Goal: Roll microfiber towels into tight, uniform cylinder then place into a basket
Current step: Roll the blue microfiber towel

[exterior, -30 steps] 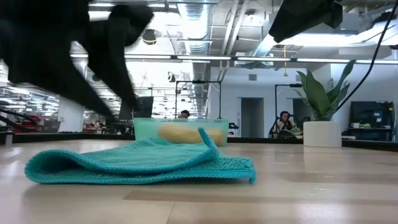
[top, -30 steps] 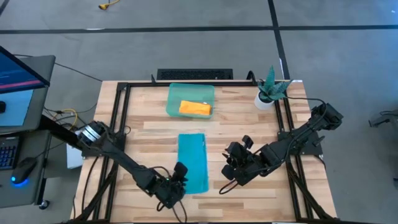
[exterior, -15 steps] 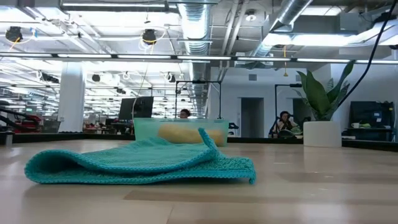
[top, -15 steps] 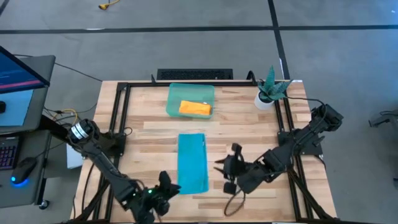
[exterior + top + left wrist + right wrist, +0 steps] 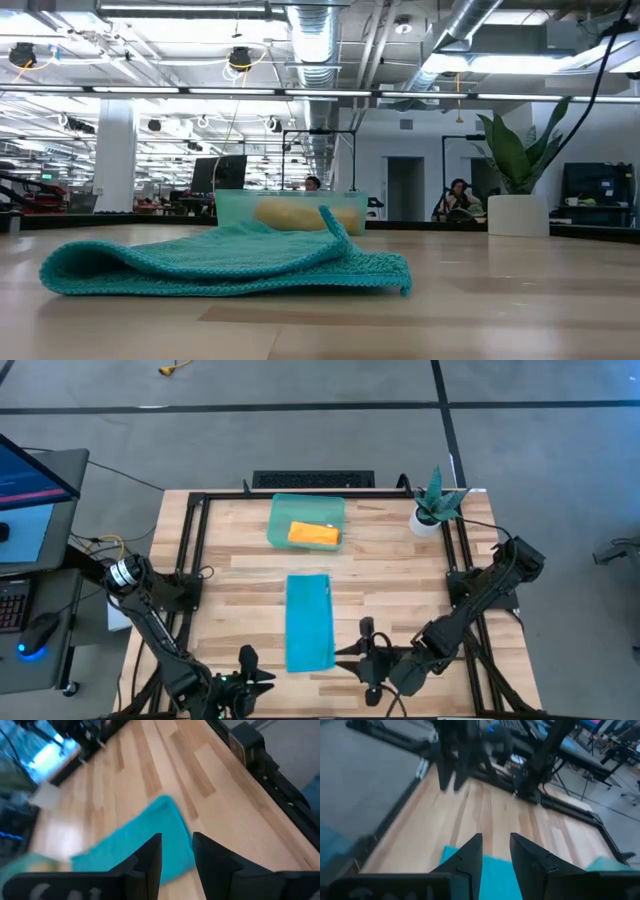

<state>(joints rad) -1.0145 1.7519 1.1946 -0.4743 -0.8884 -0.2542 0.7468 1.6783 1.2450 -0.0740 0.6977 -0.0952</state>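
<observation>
Lying between grippers (untouched): teal towel (image 5: 309, 622)

Both arms are pulled back to the near edge of the worktop. The left arm reaches from its base on the left side to the near edge just left of the towel, where the left gripper (image 5: 243, 682) is raised well above the table. The right arm bends from the right side toward the near edge, and the right gripper (image 5: 368, 657) is there. On each gripper the jaws stand slightly apart and hold nothing.
</observation>
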